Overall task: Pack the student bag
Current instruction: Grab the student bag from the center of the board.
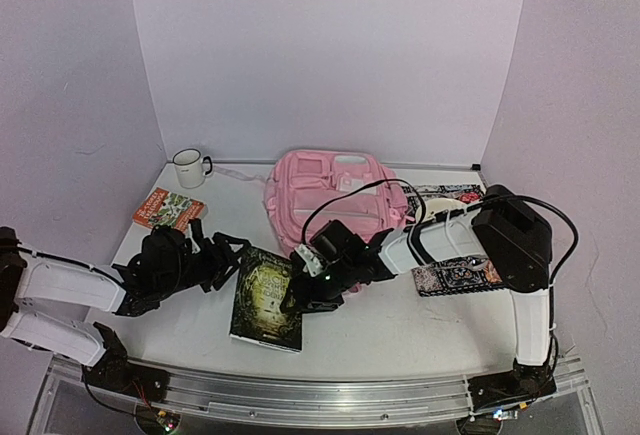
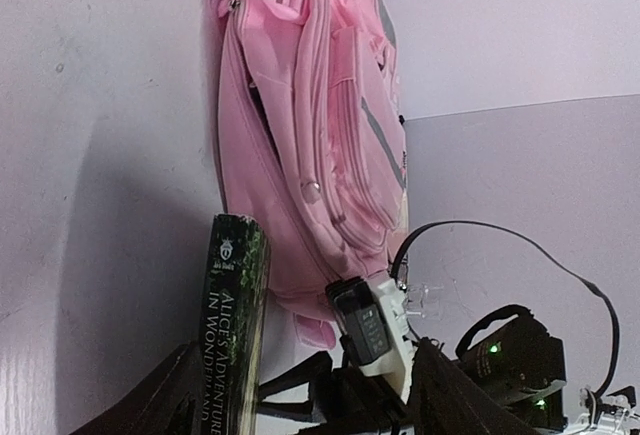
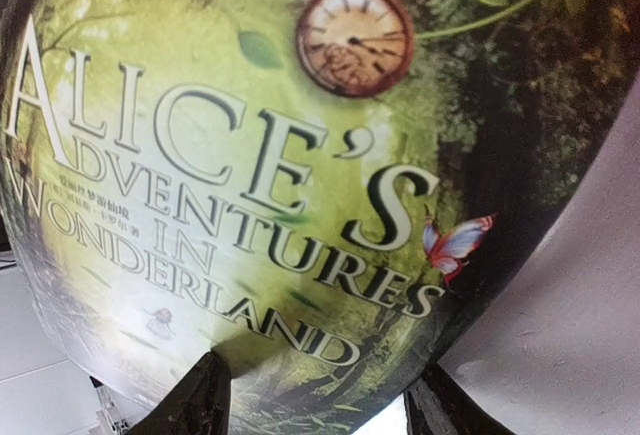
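Closest to the lens, filling the right wrist view, we have the dark green hardcover book titled Alice's Adventures in Wonderland. Its cover faces the right gripper, whose jaws stand apart over it with nothing between them; we cannot tell whether the tips touch. From above, the book lies on the pale table, its long axis running from the near edge toward the large soft pink fabric backpack, which sits just beyond the book's far end. Our left gripper is spread wide at the spine side, not clamped. We judge both arms about equally near the book, which must travel away from the bases to reach the bag
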Robot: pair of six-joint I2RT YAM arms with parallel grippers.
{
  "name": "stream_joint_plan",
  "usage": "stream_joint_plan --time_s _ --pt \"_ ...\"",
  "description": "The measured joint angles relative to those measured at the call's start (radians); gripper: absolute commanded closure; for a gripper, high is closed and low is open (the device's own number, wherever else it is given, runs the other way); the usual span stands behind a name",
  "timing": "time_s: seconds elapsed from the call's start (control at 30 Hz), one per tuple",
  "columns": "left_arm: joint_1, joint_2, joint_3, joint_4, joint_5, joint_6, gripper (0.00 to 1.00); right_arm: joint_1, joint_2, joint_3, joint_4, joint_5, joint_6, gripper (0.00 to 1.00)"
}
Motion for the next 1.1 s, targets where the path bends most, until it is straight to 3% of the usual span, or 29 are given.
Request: stream_joint_plan --time_s 0.27,0.67,0.83,1.1 --pt "-0.012 0.104 0.035 0.177 0.054 0.017 0.30 0.039 0.004 -0.002 0.003 -0.056 -0.009 0.47" --pt "-0.023 0.151 0.031 0.278 0.072 0.028 0.37 0.053 -0.002 -0.052 0.099 -0.022 -0.003 0.51" --pt "-0.026 0.120 0.019 0.242 0.070 0.061 0.39 0.053 -0.004 -0.062 0.118 -0.025 0.006 0.51" --pt "-0.027 0.091 0.069 0.048 0.048 0.183 0.39 0.054 -0.004 -0.065 0.121 -0.030 0.006 0.51"
